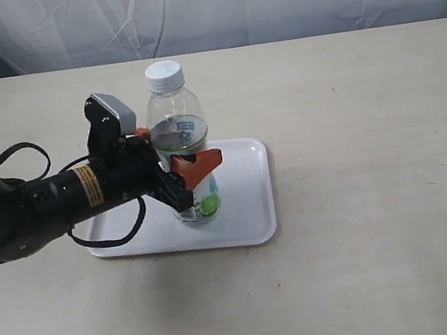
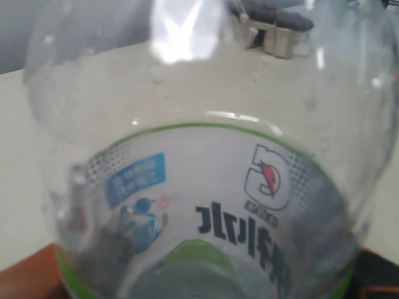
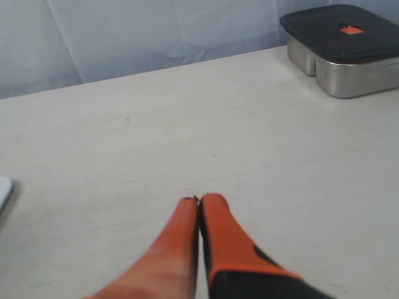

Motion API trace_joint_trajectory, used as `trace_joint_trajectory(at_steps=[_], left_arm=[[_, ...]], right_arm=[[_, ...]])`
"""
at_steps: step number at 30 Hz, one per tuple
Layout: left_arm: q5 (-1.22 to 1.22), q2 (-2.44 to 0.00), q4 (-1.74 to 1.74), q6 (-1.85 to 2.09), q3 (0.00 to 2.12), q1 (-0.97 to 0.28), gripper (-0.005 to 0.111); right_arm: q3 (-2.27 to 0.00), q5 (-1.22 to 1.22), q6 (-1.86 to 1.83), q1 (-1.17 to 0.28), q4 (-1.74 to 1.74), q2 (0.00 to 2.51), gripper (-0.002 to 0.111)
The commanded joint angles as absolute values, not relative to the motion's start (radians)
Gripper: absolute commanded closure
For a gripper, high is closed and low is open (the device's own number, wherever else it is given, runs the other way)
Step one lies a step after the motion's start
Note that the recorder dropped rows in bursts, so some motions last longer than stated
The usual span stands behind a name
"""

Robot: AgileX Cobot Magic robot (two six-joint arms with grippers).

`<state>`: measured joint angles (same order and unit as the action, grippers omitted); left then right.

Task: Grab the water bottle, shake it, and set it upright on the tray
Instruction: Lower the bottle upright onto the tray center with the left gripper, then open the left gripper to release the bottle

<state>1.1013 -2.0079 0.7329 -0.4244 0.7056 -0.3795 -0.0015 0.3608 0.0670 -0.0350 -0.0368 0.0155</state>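
Observation:
The water bottle (image 1: 180, 140) stands upright on the white tray (image 1: 248, 197), clear with a white cap and a green, white and blue label. My left gripper (image 1: 180, 146) reaches in from the left and is shut on the bottle at label height, one orange finger (image 1: 200, 165) across its near side and the other behind. In the left wrist view the water bottle (image 2: 206, 187) fills the picture, with my left gripper (image 2: 199, 277) around it. My right gripper (image 3: 198, 200) is shut and holds nothing, well above bare table, and is out of the exterior view.
A lidded metal container (image 3: 343, 53) stands on the table beyond the right gripper. A corner of the tray (image 3: 3, 190) shows at that view's edge. A pale curtain hangs behind the table.

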Motion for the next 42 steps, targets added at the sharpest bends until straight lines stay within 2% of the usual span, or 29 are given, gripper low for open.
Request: trace_joint_trajectory(at_steps=[1,6,12,24,42], left_arm=[[1.073,-2.012,0.746,-0.441,0.707,-0.382,0.035],[1.084,-2.012,0.787,-0.441,0.707,-0.382,0.016],[1.11,-2.012,0.797,-0.441,0.707,-0.382,0.003],[1.151,-1.981,0.795,-0.449,0.709,-0.38,0.002],[1.037,-1.794,0.784,-0.442,0.709,-0.38,0.002]], right_arm=[[0.0,0.354,0.063,-0.03,-0.036,0.012,0.104],[0.0,0.354,0.063,-0.03,-0.036,0.012,0.104],[0.0,0.354,0.063,-0.03,-0.036,0.012,0.104],[0.0,0.354,0.063,-0.03,-0.036,0.012,0.104],[0.0,0.354,0.063,-0.03,-0.036,0.012,0.104]])
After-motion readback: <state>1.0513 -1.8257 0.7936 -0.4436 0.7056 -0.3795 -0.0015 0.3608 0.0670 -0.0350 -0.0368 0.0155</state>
